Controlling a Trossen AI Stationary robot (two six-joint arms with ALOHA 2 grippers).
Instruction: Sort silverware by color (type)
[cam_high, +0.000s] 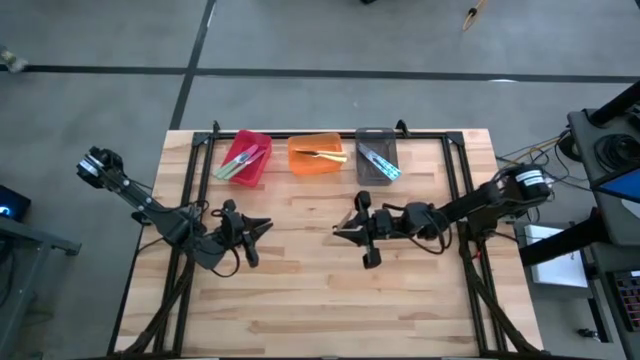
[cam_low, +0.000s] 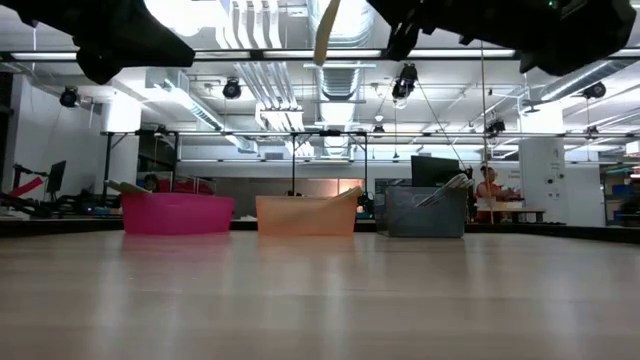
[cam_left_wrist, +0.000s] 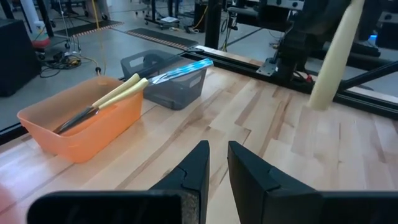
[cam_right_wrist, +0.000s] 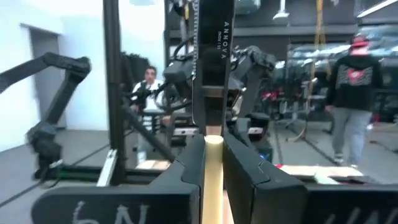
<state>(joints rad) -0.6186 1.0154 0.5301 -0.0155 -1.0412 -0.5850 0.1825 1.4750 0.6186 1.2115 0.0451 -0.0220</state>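
Observation:
My right gripper (cam_high: 340, 228) hovers over the table's middle, shut on a pale yellow-handled piece of silverware (cam_left_wrist: 333, 56). My left gripper (cam_high: 262, 228) hovers to its left, slightly open with nothing between its fingers (cam_left_wrist: 217, 149). Along the far edge stand three bins. The red bin (cam_high: 262, 168) holds green-handled pieces (cam_high: 236, 166). The orange bin (cam_high: 300, 160) holds pale yellow-handled ones (cam_high: 324, 153). The grey bin (cam_high: 362, 172) holds light blue-handled ones (cam_high: 381, 161). My right gripper pinches the pale yellow handle (cam_right_wrist: 213, 155) between its two fingers, close to where it meets the metal head (cam_right_wrist: 211, 68). The piece stands roughly upright across the fingers. Its head points up and the handle's free end (cam_left_wrist: 318, 99) hangs down, clear of the table.
Black frame rails (cam_high: 455, 170) run along the table's left, right and far sides. Bare wood (cam_high: 320, 310) lies between the grippers and the near edge. People (cam_right_wrist: 351, 93) stand in the room beyond the table.

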